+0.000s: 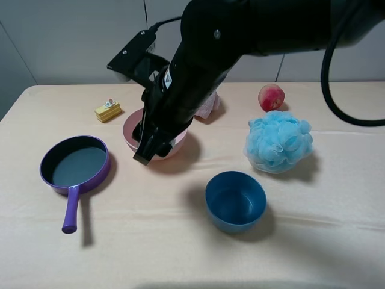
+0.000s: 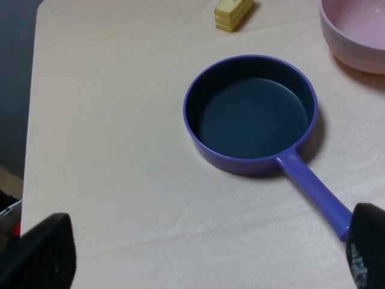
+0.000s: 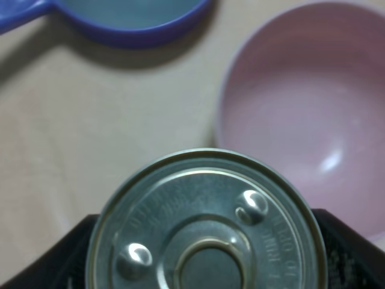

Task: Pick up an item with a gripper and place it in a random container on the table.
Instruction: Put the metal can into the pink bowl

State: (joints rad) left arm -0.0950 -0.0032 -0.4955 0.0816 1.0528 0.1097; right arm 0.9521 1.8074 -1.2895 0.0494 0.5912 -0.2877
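Note:
My right gripper (image 1: pixel 149 147) is shut on the small tin can (image 3: pixel 204 223). Its silver pull-tab lid fills the right wrist view between the black jaws. The arm hides the can in the high view. The can is held above the table by the front of the pale-pink bowl (image 1: pixel 177 144) (image 3: pixel 313 120), and the bowl looks empty. My left gripper (image 2: pixel 204 256) is open and empty, high over the table (image 1: pixel 150 241) near the pan's handle. It does not show in the high view.
A purple long-handled pan (image 1: pixel 75 164) (image 2: pixel 249 114) lies at the left. A blue bowl (image 1: pixel 235 200) stands front of centre. A blue bath sponge (image 1: pixel 279 141) and a peach (image 1: pixel 271 97) are at the right, and a yellow cake piece (image 1: pixel 107 111) is behind the pan.

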